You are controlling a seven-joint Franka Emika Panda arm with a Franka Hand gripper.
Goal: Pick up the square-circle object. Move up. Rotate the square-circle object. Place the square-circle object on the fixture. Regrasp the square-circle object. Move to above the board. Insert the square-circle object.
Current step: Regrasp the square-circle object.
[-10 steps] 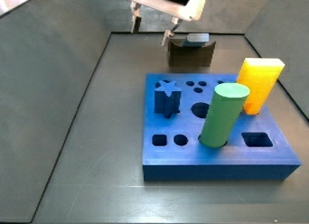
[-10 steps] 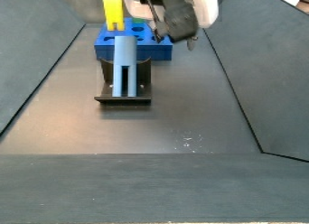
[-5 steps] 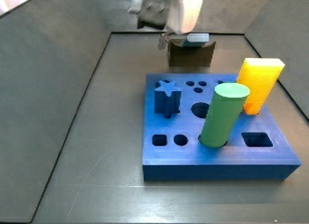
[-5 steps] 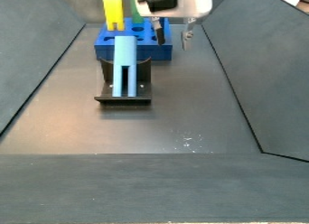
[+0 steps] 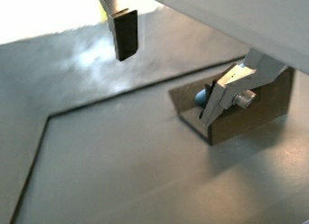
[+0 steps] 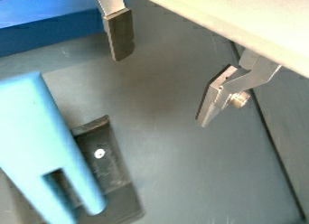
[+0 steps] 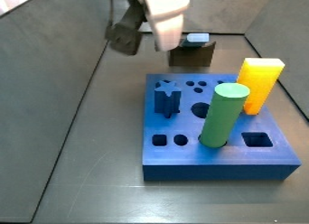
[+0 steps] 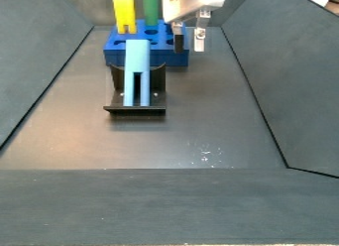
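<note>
The square-circle object (image 8: 138, 71), a slim light blue-grey peg, rests on the dark fixture (image 8: 135, 108) and is free of the gripper. A wrist view shows it large (image 6: 42, 151) over the fixture's base (image 6: 107, 173). Only its rounded end (image 5: 198, 99) peeks from the brown fixture (image 5: 248, 110) in a wrist view. My gripper (image 8: 187, 42) hangs open beside the fixture, nothing between its fingers (image 6: 117, 33). In a side view it (image 7: 145, 38) is blurred, in front of and left of the fixture (image 7: 191, 54). The blue board (image 7: 218, 137) lies nearer.
A tall green cylinder (image 7: 223, 115) and a yellow block (image 7: 259, 83) stand in the board, and a dark blue star peg (image 7: 167, 99) sits at its left. Sloped dark walls (image 8: 47, 81) enclose the floor on both sides.
The gripper has turned in place. The peg has stayed on the fixture.
</note>
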